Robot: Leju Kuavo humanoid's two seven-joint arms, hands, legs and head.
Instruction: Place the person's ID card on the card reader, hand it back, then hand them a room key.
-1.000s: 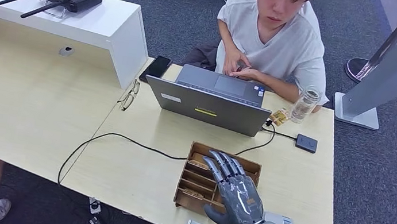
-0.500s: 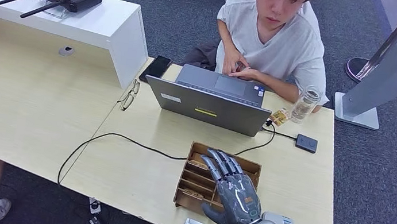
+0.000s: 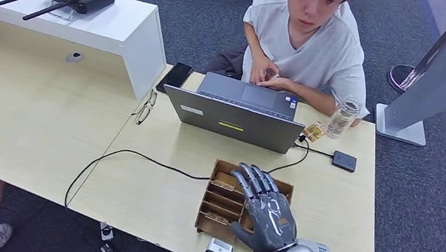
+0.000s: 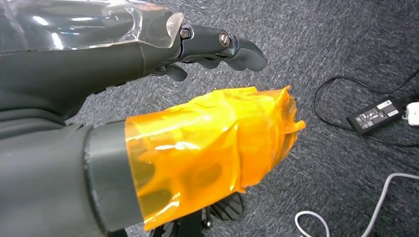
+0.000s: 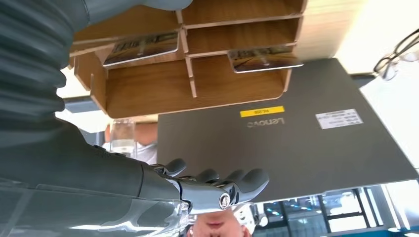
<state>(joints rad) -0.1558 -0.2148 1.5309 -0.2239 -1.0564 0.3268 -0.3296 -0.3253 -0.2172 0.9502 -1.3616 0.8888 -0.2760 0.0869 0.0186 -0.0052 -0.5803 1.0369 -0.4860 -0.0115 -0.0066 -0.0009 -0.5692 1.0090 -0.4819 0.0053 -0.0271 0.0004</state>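
An office, set up like a reception desk. Pale wood desks [image 3: 27,113] on grey carpet [image 3: 433,193], an open laptop [image 3: 234,118] with a person [image 3: 309,46] seated behind it, a white raised counter [image 3: 109,29], a power adapter [image 4: 373,114] and cables on the floor.

Bright even light; soft shadows; wrist views glare-streaked, near parts blurred.

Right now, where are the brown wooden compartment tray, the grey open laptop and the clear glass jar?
brown wooden compartment tray [image 3: 213,198]: head view, its left wall.
grey open laptop [image 3: 233,124]: head view, the back of its lid.
clear glass jar [image 3: 342,118]: head view, the middle of its body.
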